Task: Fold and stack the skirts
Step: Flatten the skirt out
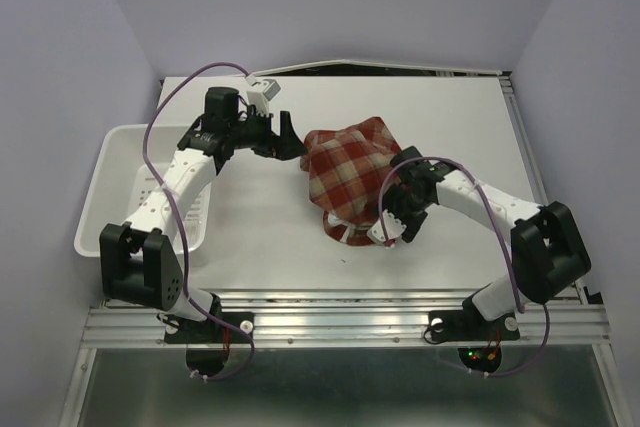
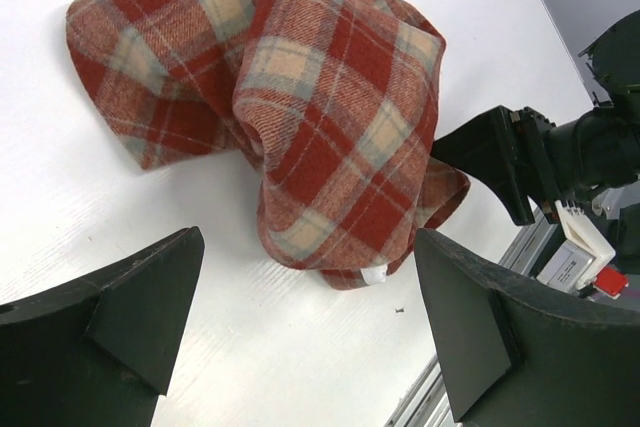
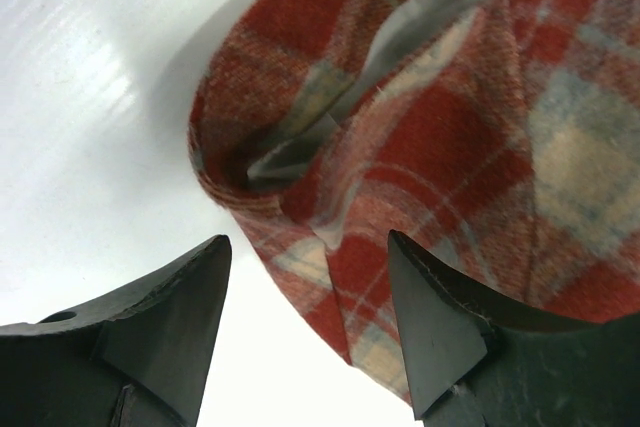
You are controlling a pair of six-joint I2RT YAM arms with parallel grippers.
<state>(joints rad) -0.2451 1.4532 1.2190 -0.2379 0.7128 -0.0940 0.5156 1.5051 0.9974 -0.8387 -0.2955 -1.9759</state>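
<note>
Lying crumpled: skirt (image 1: 350, 172) | right gripper (image 3: 308, 242) (jaws apart) seemingly touching its edge

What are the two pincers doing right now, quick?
Left pincer: open wide, holding nothing, beside the skirt.
Right pincer: open, skirt's edge between its jaws, not clamped.

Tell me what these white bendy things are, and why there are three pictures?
They are two robot arms bolted to a table. One picture looks down from above; the other two come from small cameras on each wrist, so black fingers show up close. A crumpled red checked skirt lies on the table, a white basket at the left. The left gripper is open beside the skirt. The right gripper is open around its edge. Nothing is held yet.
</note>
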